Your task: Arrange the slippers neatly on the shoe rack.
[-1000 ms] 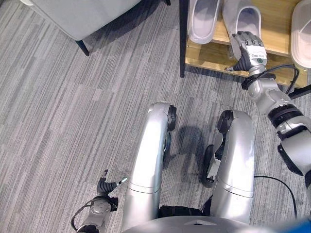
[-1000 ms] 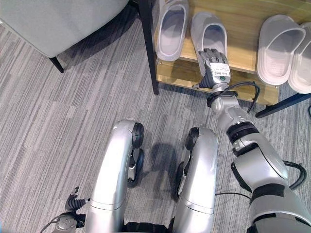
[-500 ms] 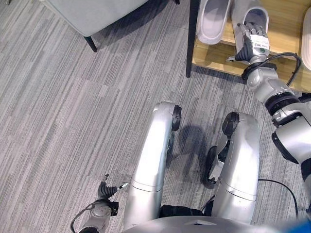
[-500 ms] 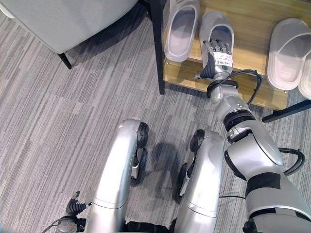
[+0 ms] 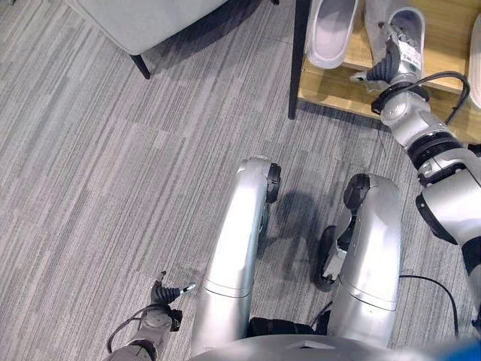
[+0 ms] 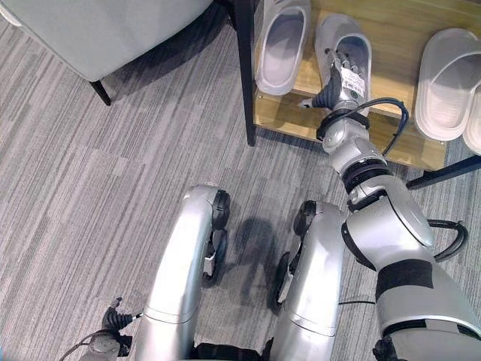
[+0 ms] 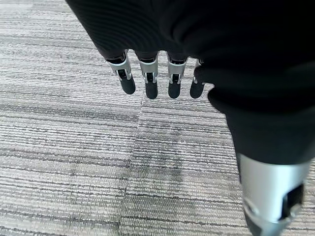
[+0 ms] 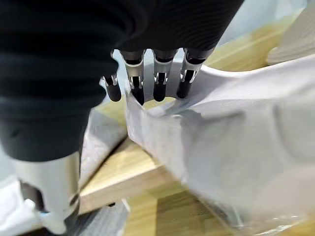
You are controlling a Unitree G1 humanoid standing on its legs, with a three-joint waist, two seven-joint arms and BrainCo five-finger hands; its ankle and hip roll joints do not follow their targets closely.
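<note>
right hand [image 6: 342, 75] rests straight-fingered on a slipper [image 6: 344, 45] on the rack [image 6: 391, 30], nudging, not gripping; four slippers look shelved — only squaring left. left hand [image 7: 162, 73] hangs relaxed by the floor.

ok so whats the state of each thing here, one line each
right hand: on the second slipper, fingers straight
second slipper: on the rack, under the right hand
first slipper: flat on the rack beside it
other slippers: on the rack, untouched
shoe rack: standing
left hand: idle over the carpet, fingers straight
</note>
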